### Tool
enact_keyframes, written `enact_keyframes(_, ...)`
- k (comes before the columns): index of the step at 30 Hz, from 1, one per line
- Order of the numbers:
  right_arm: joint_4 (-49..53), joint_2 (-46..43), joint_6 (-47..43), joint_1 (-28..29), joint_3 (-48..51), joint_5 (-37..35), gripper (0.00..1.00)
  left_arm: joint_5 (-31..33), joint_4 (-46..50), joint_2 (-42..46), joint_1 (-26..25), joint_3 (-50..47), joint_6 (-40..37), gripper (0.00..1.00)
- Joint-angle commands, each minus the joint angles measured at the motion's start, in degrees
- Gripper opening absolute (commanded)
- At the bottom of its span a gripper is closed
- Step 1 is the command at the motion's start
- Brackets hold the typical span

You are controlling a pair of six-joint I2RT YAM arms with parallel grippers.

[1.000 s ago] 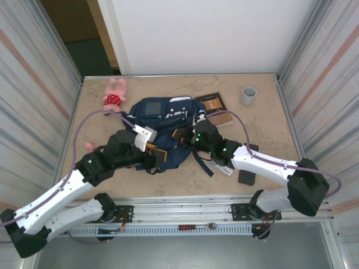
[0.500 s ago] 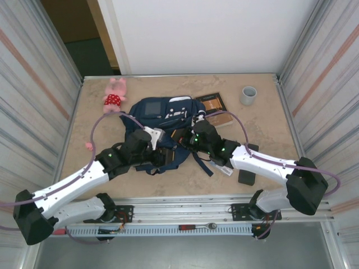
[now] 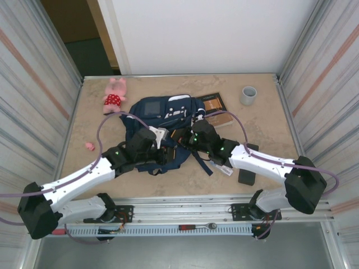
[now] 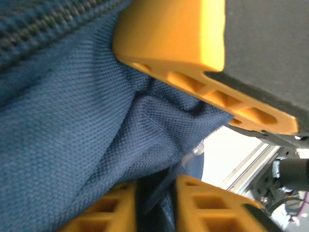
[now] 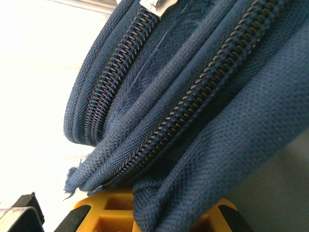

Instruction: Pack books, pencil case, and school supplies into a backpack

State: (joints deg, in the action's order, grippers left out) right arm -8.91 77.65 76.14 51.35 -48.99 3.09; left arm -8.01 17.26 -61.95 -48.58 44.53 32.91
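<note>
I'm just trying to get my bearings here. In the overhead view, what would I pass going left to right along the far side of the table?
pink plush toy → navy backpack → dark brown book → grey cup

From where I stand I count one backpack [image 3: 168,112] on the tabletop [image 3: 269,120], and two books just beside it, one dark brown book [image 3: 213,102] and one tan-brown book [image 3: 222,119]. There is also one grey cup [image 3: 248,95] and one pink plush toy [image 3: 115,93]. Then there is one tiny pink object [image 3: 89,146], one small dark grey flat rectangle [image 3: 245,177], and one more dark piece [image 3: 253,148] too hidden under an arm to name. That makes eight things in all, with two robot arms over them, one left arm [image 3: 78,179] and one right arm [image 3: 258,161].
</note>
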Motion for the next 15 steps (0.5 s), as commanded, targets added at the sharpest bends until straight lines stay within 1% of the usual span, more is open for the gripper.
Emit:
enact_keyframes(1,-3.73,-0.42,0.76,0.92,-3.83,2.05,0.00,1.43,-2.98,0.24,-0.31,0.55,0.53,0.10)
enact_keyframes(2,-3.31,-0.49,0.70,0.81,-3.81,2.01,0.00,2.73,-2.26,0.64,-0.27,0.35,0.66,0.06)
enact_keyframes(4,-2.40,-0.73,0.72,0.52,-3.66,1.83,0.00,4.54,-0.81,1.57,-0.25,-0.02,0.47,0.01)
enact_keyframes(6,-1.82,-1.00,1.00,0.16,-3.56,1.87,0.05,4.55,-0.88,2.40,-0.29,-0.82,-0.41,0.00)
enact_keyframes(10,-2.41,-0.95,2.08,-0.01,-3.30,2.17,0.13,1.54,-4.04,3.65,-0.14,-2.66,-1.12,0.00)
enact_keyframes(12,-2.30,-0.88,2.35,-0.18,-3.30,2.36,0.20,0.87,-4.50,3.86,-0.16,-2.93,-1.80,0.00)
enact_keyframes(14,-1.65,-0.88,3.13,-0.61,-3.02,2.43,0.31,0.05,-4.45,3.94,-0.20,-2.88,-2.86,0.00)
enact_keyframes(15,-1.64,-0.92,3.43,-1.00,-2.80,2.42,0.34,-0.43,-4.44,4.02,-0.19,-2.82,-3.45,0.00)
